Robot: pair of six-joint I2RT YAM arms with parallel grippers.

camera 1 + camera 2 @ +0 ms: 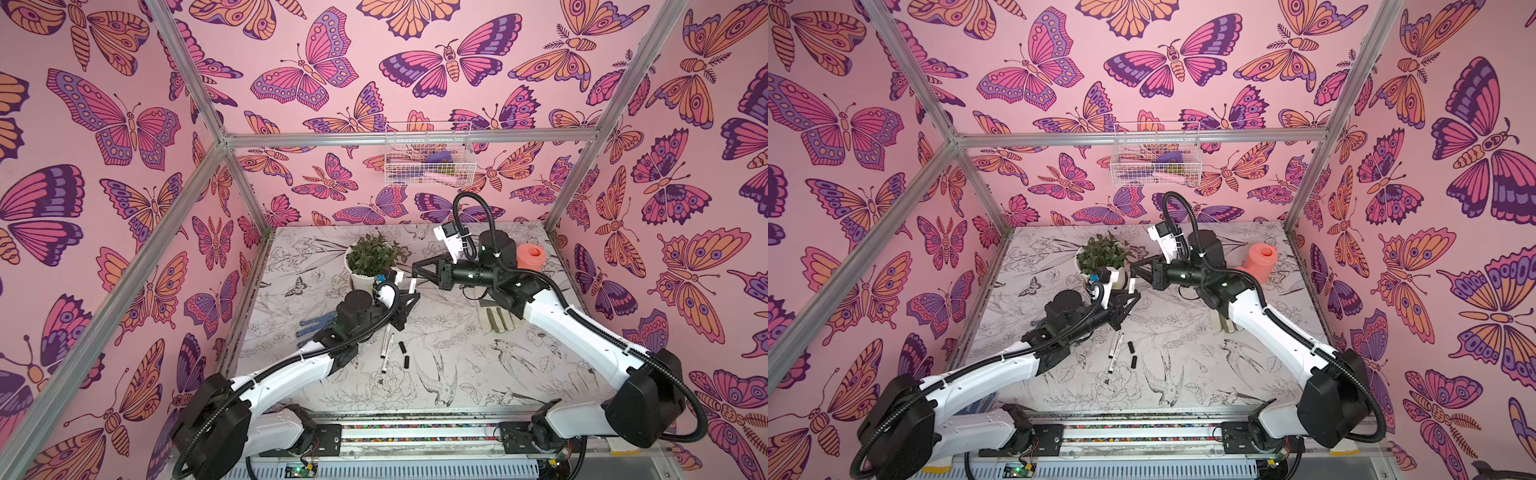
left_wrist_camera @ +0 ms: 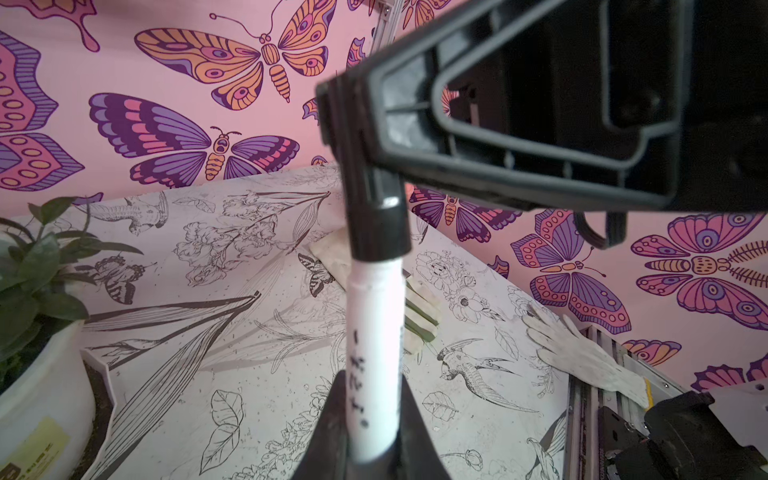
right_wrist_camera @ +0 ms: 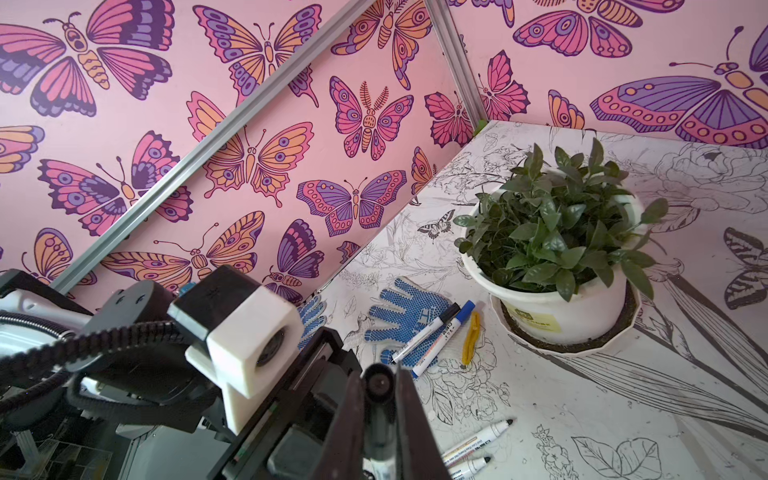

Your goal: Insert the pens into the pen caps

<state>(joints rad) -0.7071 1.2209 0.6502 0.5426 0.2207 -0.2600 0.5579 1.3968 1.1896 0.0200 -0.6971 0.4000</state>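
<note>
My left gripper (image 1: 411,297) (image 2: 372,380) is shut on the white barrel of a pen (image 1: 412,286) (image 2: 376,328), holding it upright above the table. A black pen cap (image 2: 378,235) (image 3: 378,384) sits over the pen's upper end, and my right gripper (image 1: 415,271) (image 3: 377,371) is shut on it from the right. Two uncapped pens (image 1: 386,349) (image 3: 478,440) lie on the table in front of the left gripper. Beside them are two loose black caps (image 1: 404,353). Two capped pens (image 3: 432,334), one black-capped and one blue-capped, rest on a blue glove (image 3: 399,307).
A potted plant (image 1: 370,257) stands just behind the grippers. A small yellow piece (image 3: 471,338) lies near its pot. A pink jug (image 1: 530,255) is at the back right, a beige glove (image 1: 498,320) lies under the right arm, and a wire basket (image 1: 428,153) hangs on the back wall.
</note>
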